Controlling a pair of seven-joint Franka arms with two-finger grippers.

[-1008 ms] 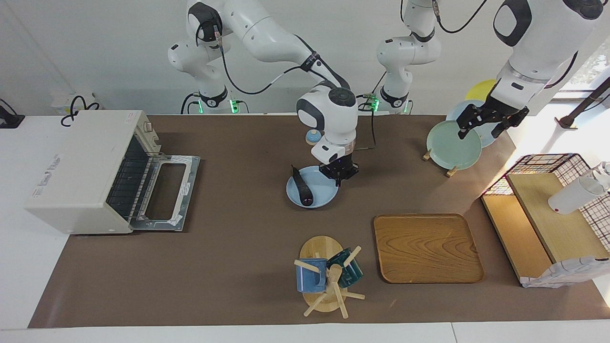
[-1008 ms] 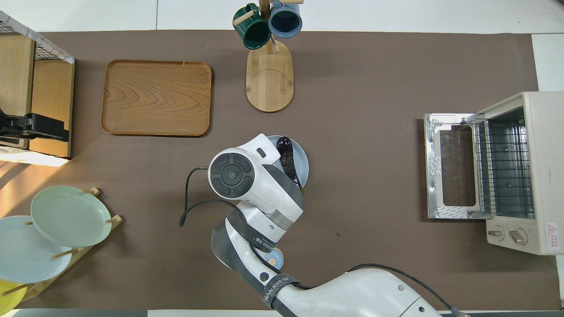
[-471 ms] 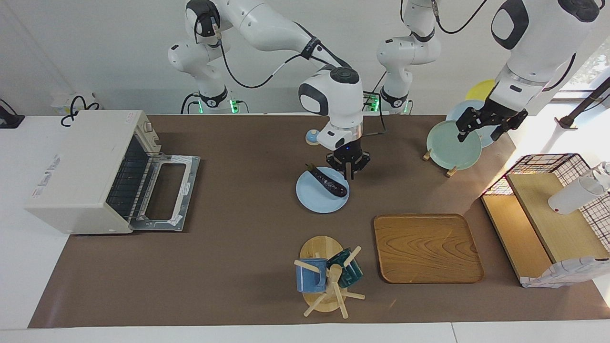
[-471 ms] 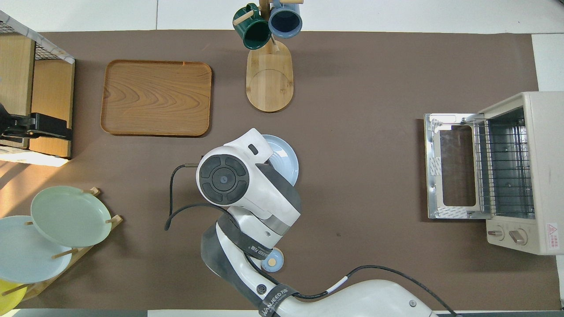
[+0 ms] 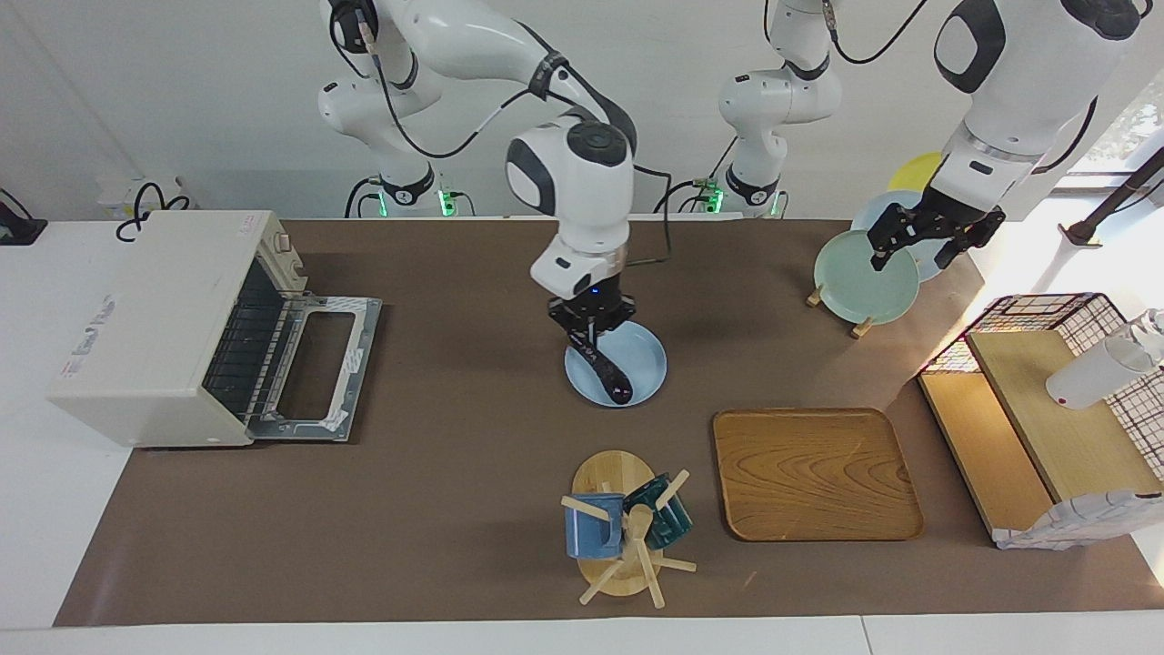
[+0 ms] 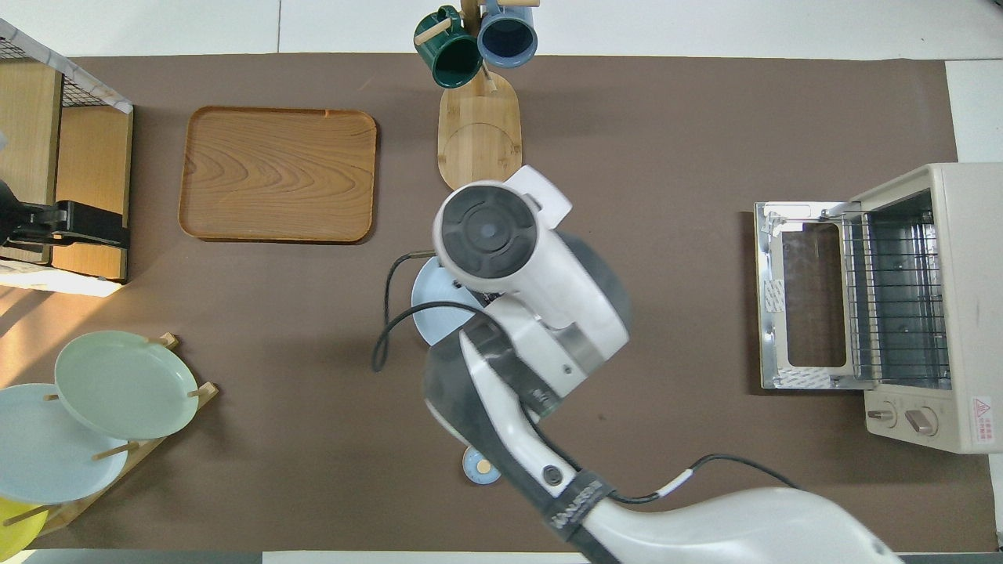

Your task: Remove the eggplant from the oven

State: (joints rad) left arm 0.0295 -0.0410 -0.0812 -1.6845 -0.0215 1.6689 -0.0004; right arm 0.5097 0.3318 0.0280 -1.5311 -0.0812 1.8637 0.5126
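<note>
The eggplant point(image 5: 607, 369) lies on a small pale blue plate point(image 5: 642, 359) in the middle of the brown table mat point(image 5: 455, 491), its rounded end pointing away from the robots and its upper end reaching up to the right gripper point(image 5: 587, 343). That gripper's fingertips are drawn together at the eggplant's upper end and appear to pinch it; whether the eggplant is lifted off the plate at that end cannot be told. In the overhead view the right arm's wrist covers the gripper and the eggplant, and only part of the plate point(image 6: 436, 310) shows.

The oven point(image 5: 155, 326) stands at the right arm's end of the table, well apart from the plate, with its door point(image 5: 314, 368) folded down flat and its wire rack point(image 6: 893, 301) bare. A red warning label point(image 6: 980, 410) sits beside its two knobs point(image 6: 901, 418); the writing on it is too small to read.

The left gripper point(image 5: 920, 246) waits in the air beside a pale green plate point(image 5: 859, 289) in a wooden plate rack at the left arm's end, its fingers spread apart and holding nothing.

The band on the right arm's forearm point(image 6: 576, 501) carries lettering that cannot be read here.

A wooden tray point(image 5: 816, 473) and a mug tree point(image 5: 627, 532) with a blue and a green mug stand farther from the robots than the blue plate.
</note>
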